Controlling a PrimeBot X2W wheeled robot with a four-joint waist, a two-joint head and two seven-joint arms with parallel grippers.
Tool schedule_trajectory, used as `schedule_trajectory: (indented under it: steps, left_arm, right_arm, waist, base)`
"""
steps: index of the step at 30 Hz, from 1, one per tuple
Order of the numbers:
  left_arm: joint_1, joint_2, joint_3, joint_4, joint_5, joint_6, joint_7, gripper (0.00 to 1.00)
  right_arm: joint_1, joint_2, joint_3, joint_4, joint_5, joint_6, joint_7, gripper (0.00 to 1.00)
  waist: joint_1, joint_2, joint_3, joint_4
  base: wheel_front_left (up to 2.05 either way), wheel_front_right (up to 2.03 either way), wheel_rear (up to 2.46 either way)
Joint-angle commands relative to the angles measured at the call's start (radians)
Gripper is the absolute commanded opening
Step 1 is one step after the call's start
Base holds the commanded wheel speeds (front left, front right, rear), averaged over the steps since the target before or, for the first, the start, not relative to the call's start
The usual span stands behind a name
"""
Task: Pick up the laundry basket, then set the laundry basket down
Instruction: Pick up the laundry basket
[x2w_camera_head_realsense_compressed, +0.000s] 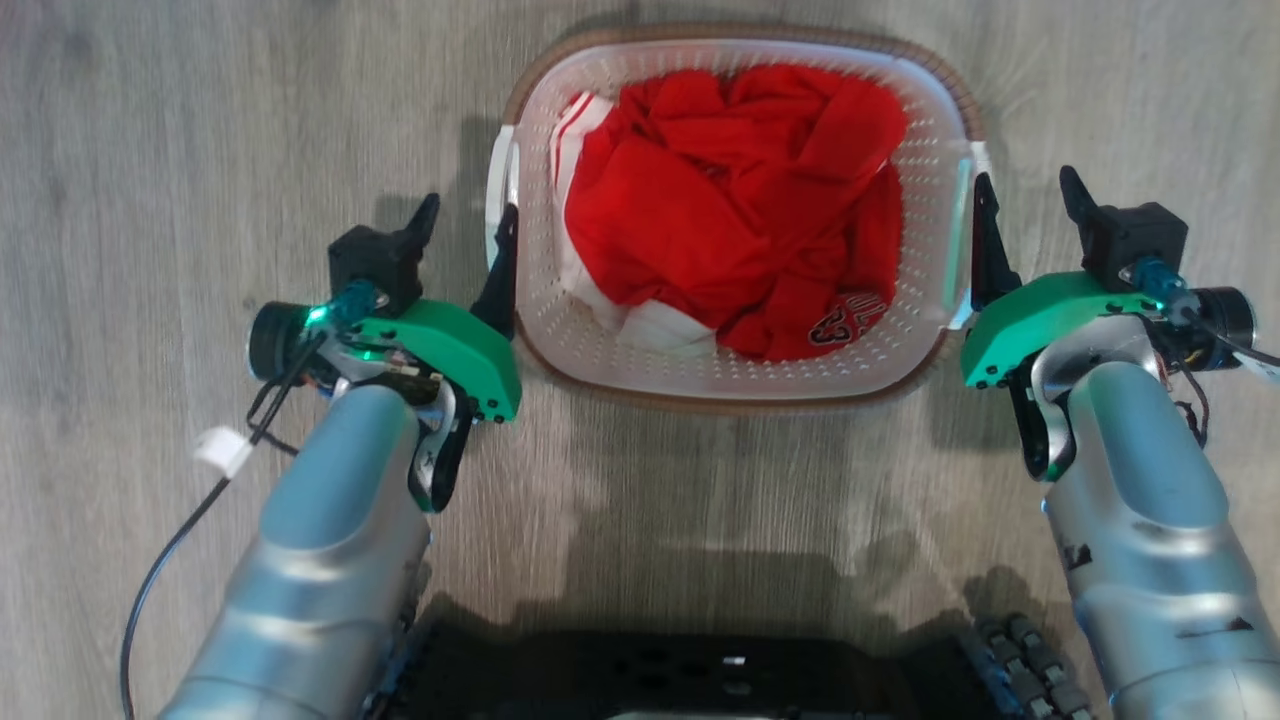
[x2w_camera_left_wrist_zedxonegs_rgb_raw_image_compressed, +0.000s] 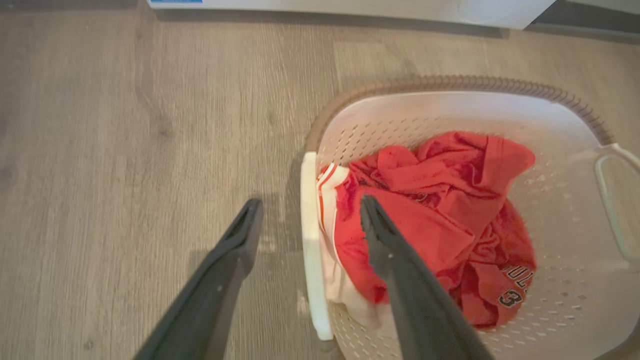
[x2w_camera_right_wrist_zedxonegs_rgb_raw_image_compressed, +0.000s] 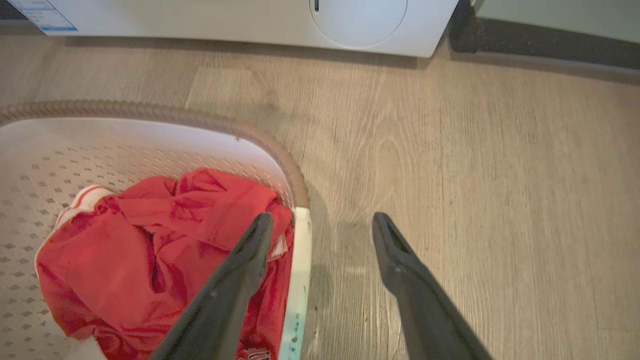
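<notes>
The laundry basket (x2w_camera_head_realsense_compressed: 700, 378), white and perforated with a brown woven rim, rests on the wooden floor ahead of me and holds red clothing (x2w_camera_head_realsense_compressed: 730, 200). My left gripper (x2w_camera_head_realsense_compressed: 468, 210) is open, one finger inside the basket wall and one outside, straddling the white left handle (x2w_camera_left_wrist_zedxonegs_rgb_raw_image_compressed: 311, 250). My right gripper (x2w_camera_head_realsense_compressed: 1025, 180) is open too and straddles the right handle (x2w_camera_right_wrist_zedxonegs_rgb_raw_image_compressed: 299, 265) the same way. In the left wrist view the left gripper (x2w_camera_left_wrist_zedxonegs_rgb_raw_image_compressed: 311, 202) has the handle between its fingers, beside the basket (x2w_camera_left_wrist_zedxonegs_rgb_raw_image_compressed: 450, 107). The right wrist view shows the right gripper (x2w_camera_right_wrist_zedxonegs_rgb_raw_image_compressed: 322, 217) across the basket (x2w_camera_right_wrist_zedxonegs_rgb_raw_image_compressed: 125, 145) edge.
A white washer (x2w_camera_right_wrist_zedxonegs_rgb_raw_image_compressed: 250, 20) stands on the floor beyond the basket, and its base (x2w_camera_left_wrist_zedxonegs_rgb_raw_image_compressed: 350, 7) also runs along the top of the left wrist view. My dark wheeled base (x2w_camera_head_realsense_compressed: 700, 670) lies below the basket. A black cable (x2w_camera_head_realsense_compressed: 170, 550) hangs off the left forearm.
</notes>
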Motion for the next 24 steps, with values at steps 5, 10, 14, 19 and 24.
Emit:
schedule_trajectory:
  steps: [5,10,14,19,24]
  left_arm:
    - [-0.052,0.02,-0.038,0.068,-0.037,-0.012,-0.01,1.0]
    - [-0.097,0.02,-0.072,0.123,-0.065,-0.011,-0.01,1.0]
    - [-0.137,0.02,-0.107,0.171,-0.096,-0.007,-0.01,1.0]
    - [-0.173,0.02,-0.146,0.196,-0.131,0.001,-0.01,1.0]
    - [-0.206,0.02,-0.188,0.213,-0.17,0.011,-0.01,1.0]
  right_arm:
    - [-0.017,0.01,0.021,0.037,-0.014,0.002,-0.008,1.0]
    - [-0.037,0.01,0.018,0.065,-0.022,0.002,-0.008,1.0]
    - [-0.054,0.01,0.013,0.082,-0.031,0.002,-0.008,1.0]
    - [-0.072,0.01,0.016,0.099,-0.036,0.002,-0.008,1.0]
    - [-0.09,0.01,0.026,0.125,-0.033,0.002,-0.008,1.0]
  waist:
    - [-0.0001,0.0,0.064,0.02]
    - [-0.0001,0.0,0.095,0.024]
    - [-0.0001,0.0,0.118,0.028]
    - [-0.0001,0.0,0.138,0.035]
    - [-0.0001,0.0,0.158,0.039]
  base:
    - [0.0,0.0,0.0]
    - [0.0,0.0,0.0]
    - [0.0,0.0,0.0]
    - [0.0,0.0,0.0]
    - [0.0,0.0,0.0]
